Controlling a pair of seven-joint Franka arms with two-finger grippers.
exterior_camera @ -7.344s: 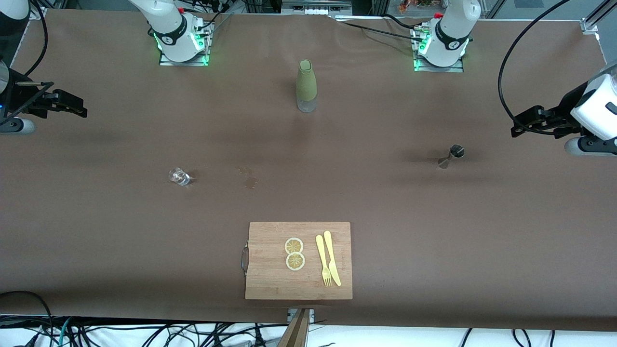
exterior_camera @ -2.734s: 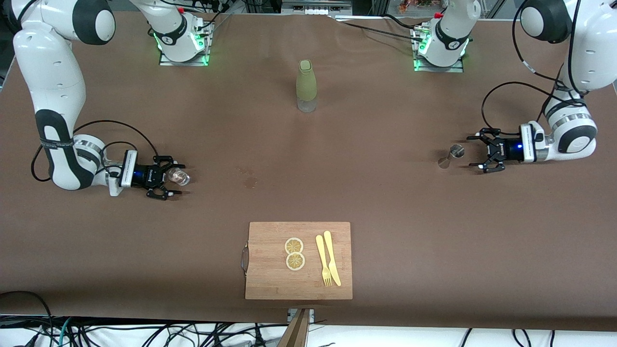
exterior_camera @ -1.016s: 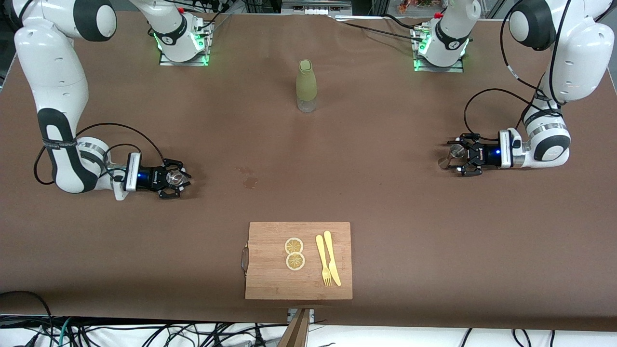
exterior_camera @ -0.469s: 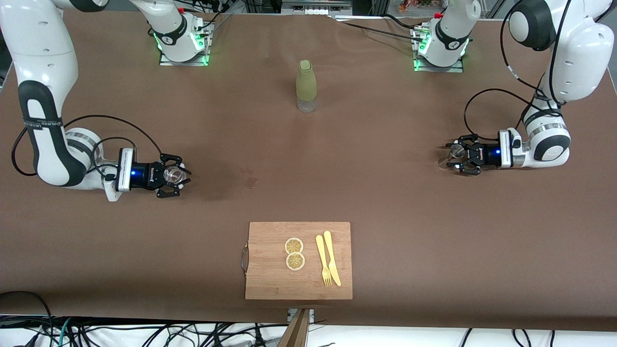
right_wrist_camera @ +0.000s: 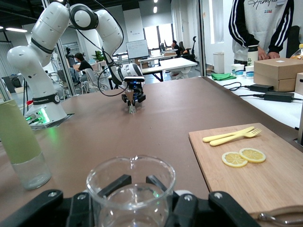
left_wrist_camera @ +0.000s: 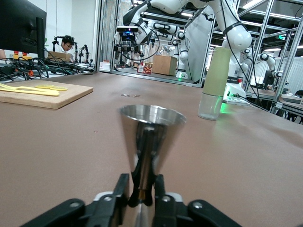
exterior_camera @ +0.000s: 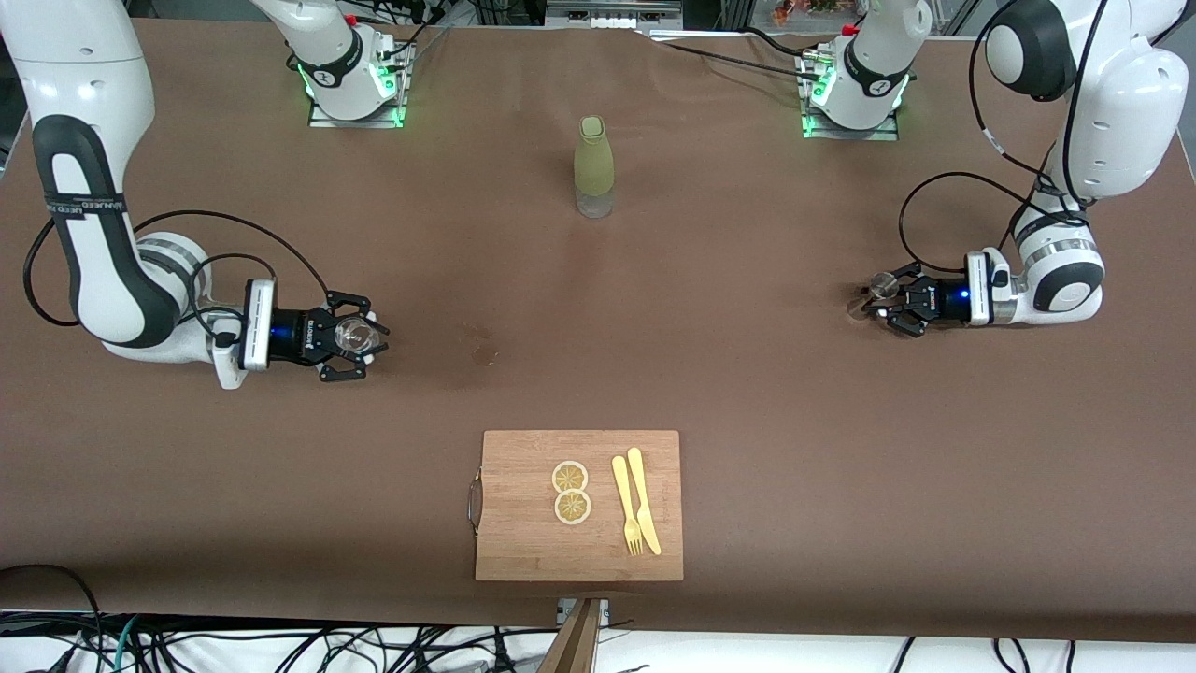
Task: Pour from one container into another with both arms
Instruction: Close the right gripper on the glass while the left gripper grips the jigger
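The small clear glass tumbler sits upright between the black fingers of my right gripper, which is shut on it well above the table at the right arm's end. In the right wrist view the tumbler fills the space inside the gripper. My left gripper is closing on the narrow waist of the silver jigger at the left arm's end. The left wrist view shows the jigger upright, its upper cone above the gripper.
A tall olive-green sleeved bottle stands mid-table near the bases. A wooden cutting board with two lemon slices and a yellow knife and fork lies near the front camera. Small wet marks lie between the board and the bottle.
The right gripper has carried the tumbler a little toward the table's middle. The left gripper has come down and is closing on the jigger.
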